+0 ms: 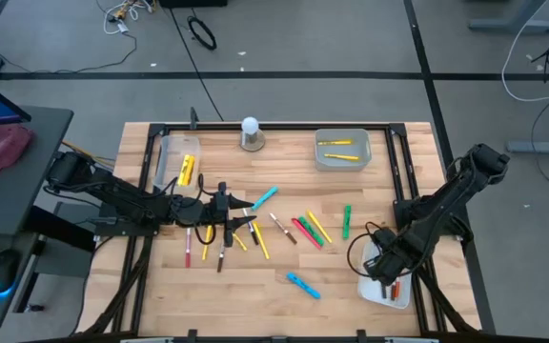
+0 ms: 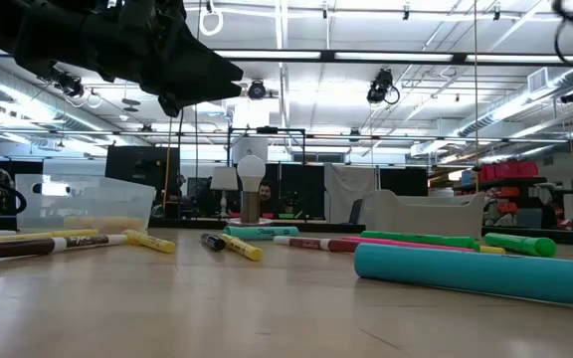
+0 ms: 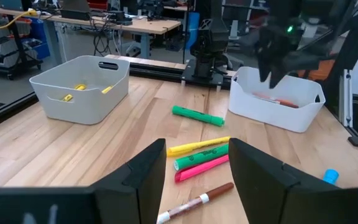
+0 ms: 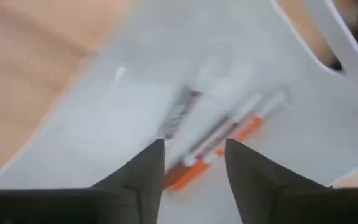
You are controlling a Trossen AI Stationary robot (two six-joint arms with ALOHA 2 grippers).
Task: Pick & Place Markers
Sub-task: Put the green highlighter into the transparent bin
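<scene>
**Markers: light, stiff, and prone to roll**

The right gripper (image 4: 194,165) hangs over the white tray (image 1: 403,293) at the table's near right corner, fingers apart and empty, above orange, brown and black markers (image 4: 225,140) lying inside. The left gripper (image 3: 197,165) hovers above the scattered markers (image 1: 303,229) mid-table, jaws likewise spread, nothing held. Each marker looks light, rigid and smooth (round barrels probably roll if nudged). A pinch across the barrel's middle, fingers square to its length, seems safest; end grips would likely let it pivot.
</scene>
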